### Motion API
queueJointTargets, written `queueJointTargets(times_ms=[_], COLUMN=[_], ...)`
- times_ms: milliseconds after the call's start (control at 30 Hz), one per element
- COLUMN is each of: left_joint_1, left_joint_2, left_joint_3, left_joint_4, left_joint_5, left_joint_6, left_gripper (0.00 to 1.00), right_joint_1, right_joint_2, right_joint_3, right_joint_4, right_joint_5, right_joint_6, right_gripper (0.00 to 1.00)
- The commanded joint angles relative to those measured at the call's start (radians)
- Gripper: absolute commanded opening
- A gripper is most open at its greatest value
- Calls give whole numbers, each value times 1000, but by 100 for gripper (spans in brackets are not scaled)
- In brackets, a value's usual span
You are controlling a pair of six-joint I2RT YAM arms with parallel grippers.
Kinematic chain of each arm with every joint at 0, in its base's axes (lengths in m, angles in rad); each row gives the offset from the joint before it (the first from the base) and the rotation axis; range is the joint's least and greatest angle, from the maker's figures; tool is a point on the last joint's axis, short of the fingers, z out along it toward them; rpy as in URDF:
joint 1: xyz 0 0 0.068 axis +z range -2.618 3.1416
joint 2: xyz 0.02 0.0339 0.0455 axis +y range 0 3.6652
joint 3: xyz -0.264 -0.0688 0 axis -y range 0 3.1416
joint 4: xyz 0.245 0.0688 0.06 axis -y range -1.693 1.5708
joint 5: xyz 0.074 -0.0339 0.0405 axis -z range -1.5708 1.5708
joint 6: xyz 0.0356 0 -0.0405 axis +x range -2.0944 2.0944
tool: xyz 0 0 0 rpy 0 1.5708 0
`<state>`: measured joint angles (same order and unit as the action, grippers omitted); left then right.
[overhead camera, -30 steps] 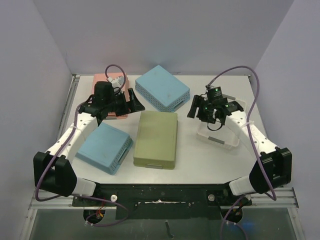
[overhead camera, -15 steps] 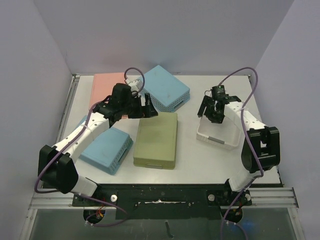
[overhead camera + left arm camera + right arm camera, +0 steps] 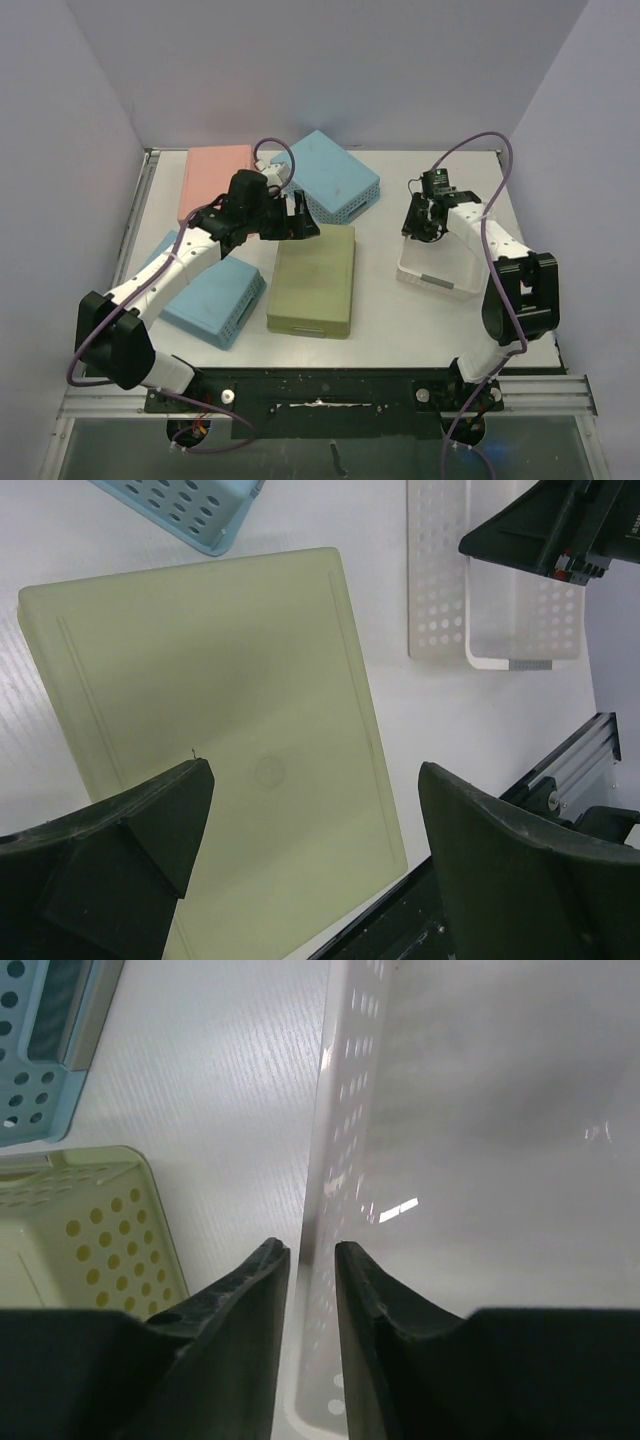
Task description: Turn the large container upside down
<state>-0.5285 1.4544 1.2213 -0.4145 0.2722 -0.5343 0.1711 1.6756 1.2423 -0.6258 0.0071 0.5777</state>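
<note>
The white perforated container (image 3: 432, 279) stands open side up at the right of the table. My right gripper (image 3: 419, 227) is at its far left wall. In the right wrist view, the fingers (image 3: 250, 1290) straddle that thin wall (image 3: 338, 1130) with only a narrow gap, so my right gripper (image 3: 310, 1252) is closing on it. My left gripper (image 3: 304, 219) is open and hovers over the far end of the upside-down green container (image 3: 313, 278). In the left wrist view, my left gripper (image 3: 312, 776) holds nothing above the green base (image 3: 220, 700). The white container (image 3: 512, 664) shows at the upper right.
An upside-down blue container (image 3: 326, 175) lies at the back centre and another (image 3: 210, 296) at the front left. A pink one (image 3: 214, 178) lies at the back left. The green container's perforated side (image 3: 90, 1230) is just left of my right fingers.
My left arm has swung right, from the pink container to over the green one. My right gripper has moved onto the white container's left wall and narrowed around it.
</note>
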Motion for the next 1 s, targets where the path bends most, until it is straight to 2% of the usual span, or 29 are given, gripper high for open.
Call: queueJointTargets(times_ms=[0, 67, 133, 167, 267, 367, 433, 500, 633, 733, 833, 967], left_joint_1=[-1, -1, -1, -1, -1, 6, 18, 32, 77, 141, 203, 221], left_joint_2=[-45, -36, -25, -21, -20, -50, -72, -84, -120, -179, -239, -283], left_joint_3=[0, 10, 23, 30, 43, 24, 18, 24, 51, 14, -39, -77], left_joint_4=[49, 42, 34, 27, 12, 19, 21, 6, -54, -50, -27, 13], left_joint_5=[-13, -9, -4, -2, -13, -60, -76, -96, -164, -148, -129, -180], left_joint_6=[20, 29, 37, 42, 49, 48, 53, 66, 100, 112, 119, 119], left_gripper=[86, 86, 86, 86, 86, 86, 86, 86, 86, 86, 86, 86], right_joint_1=[-3, -10, -13, -13, -13, -5, -4, -5, -15, -41, -103, -190], right_joint_2=[-10, 20, 52, 69, 78, 48, 20, -28, -121, -139, -172, -222], right_joint_3=[64, 71, 85, 93, 126, 178, 236, 255, 261, 278, 176, -163], right_joint_4=[16, 15, 15, 13, 0, -25, -23, 27, 145, 168, 339, 815], right_joint_5=[21, 40, 71, 90, 77, 56, -23, -187, -407, -524, -717, -926], right_joint_6=[-36, -31, -24, -17, -13, -31, -77, -93, -24, 21, 152, 448], right_gripper=[32, 39, 37, 30, 1, 0, 0, 0, 0, 0, 0, 0])
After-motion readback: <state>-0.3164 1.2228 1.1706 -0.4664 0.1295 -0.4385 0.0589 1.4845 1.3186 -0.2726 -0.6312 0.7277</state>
